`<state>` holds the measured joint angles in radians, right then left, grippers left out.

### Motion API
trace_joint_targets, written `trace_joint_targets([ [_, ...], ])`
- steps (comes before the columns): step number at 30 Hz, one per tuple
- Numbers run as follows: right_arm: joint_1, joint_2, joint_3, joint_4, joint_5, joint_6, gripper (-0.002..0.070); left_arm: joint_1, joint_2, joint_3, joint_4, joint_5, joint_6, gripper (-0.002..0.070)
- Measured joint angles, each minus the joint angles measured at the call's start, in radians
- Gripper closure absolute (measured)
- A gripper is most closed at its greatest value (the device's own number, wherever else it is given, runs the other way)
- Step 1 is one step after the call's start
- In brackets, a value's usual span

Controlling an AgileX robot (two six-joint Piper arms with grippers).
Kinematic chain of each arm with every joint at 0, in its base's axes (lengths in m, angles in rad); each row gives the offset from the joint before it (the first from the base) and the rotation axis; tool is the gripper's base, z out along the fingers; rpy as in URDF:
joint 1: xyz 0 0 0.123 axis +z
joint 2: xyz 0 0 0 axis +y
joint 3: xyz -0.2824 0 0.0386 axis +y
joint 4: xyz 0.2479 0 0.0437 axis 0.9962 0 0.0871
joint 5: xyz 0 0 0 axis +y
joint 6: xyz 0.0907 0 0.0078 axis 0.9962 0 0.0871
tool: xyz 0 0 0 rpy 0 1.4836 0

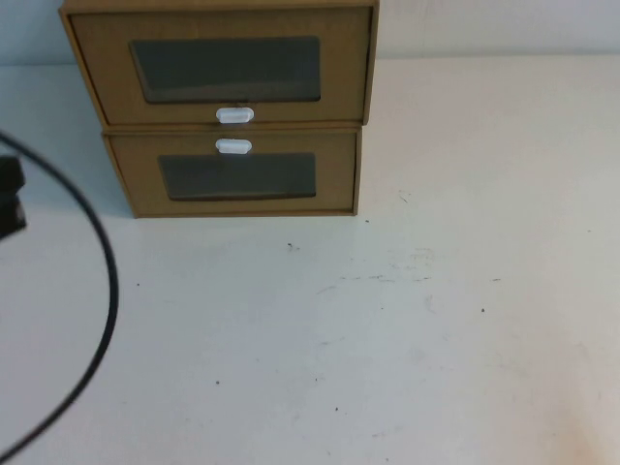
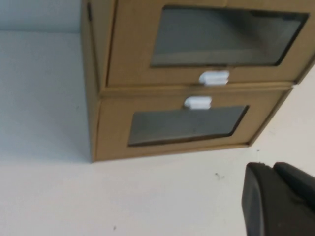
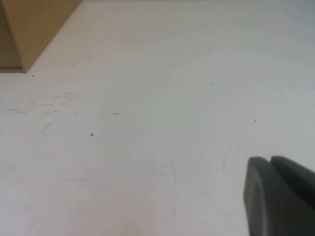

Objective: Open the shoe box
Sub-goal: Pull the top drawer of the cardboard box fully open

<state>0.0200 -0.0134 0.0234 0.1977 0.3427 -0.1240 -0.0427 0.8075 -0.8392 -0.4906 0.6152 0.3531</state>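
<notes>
High view looks down; all views share shoe boxes (image 1: 291, 116).

Place: a lab test bench, by the look.
Table: white tabletop (image 1: 436, 339), scuffed and speckled.
Cable: black cable (image 1: 112, 281) loops across its left side.
Backdrop: plain pale wall (image 1: 494, 24).

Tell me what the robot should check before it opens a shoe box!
1. Upper shoe box and lower shoe box both closed: ok.
2. Upper pull tab and lower pull tab unblocked: ok.
3. Left gripper, near the boxes' front, open for grabbing: not ok, shut.
4. Right gripper, over the table away from the boxes, out of the way: ok, shut.
5. Black cable clear of the boxes: ok.
</notes>
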Motion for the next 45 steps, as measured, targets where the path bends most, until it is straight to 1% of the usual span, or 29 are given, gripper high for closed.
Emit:
trace_joint_targets([
  [4, 0.0, 0.0, 0.0, 0.0, 0.0, 0.0, 0.069, 0.0, 0.205, -0.261, -0.098, 0.106, 0.128, 0.068],
  [7, 0.0, 0.0, 0.0, 0.0, 0.0, 0.0, 0.0689, 0.0, 0.348, -0.479, -0.123, 0.176, 0.172, 0.068],
  [16, 0.0, 0.0, 0.0, 0.0, 0.0, 0.0, 0.069, 0.0, 0.784, -1.08, -0.157, 0.381, 0.186, 0.068],
  [24, 0.0, 0.0, 0.0, 0.0, 0.0, 0.0, 0.069, 0.0, 1.073, -1.434, -0.202, 0.515, 0.178, 0.068],
  [30, 0.0, 0.0, 0.0, 0.0, 0.0, 0.0, 0.069, 0.0, 1.214, -1.539, -0.214, 0.532, 0.174, 0.068],
  [34, 0.0, 0.0, 0.0, 0.0, 0.0, 0.0, 0.069, -0.002, 1.264, -1.546, -0.216, 0.537, 0.174, 0.068],
  [40, 0.0, 0.0, 0.0, 0.0, 0.0, 0.0, 0.069, -0.032, 1.303, -1.547, -0.216, 0.541, 0.182, 0.068],
  [45, 0.0, 0.0, 0.0, 0.0, 0.0, 0.0, 0.0689, -0.037, 1.319, -1.551, -0.227, 0.54, 0.186, 0.068],
])
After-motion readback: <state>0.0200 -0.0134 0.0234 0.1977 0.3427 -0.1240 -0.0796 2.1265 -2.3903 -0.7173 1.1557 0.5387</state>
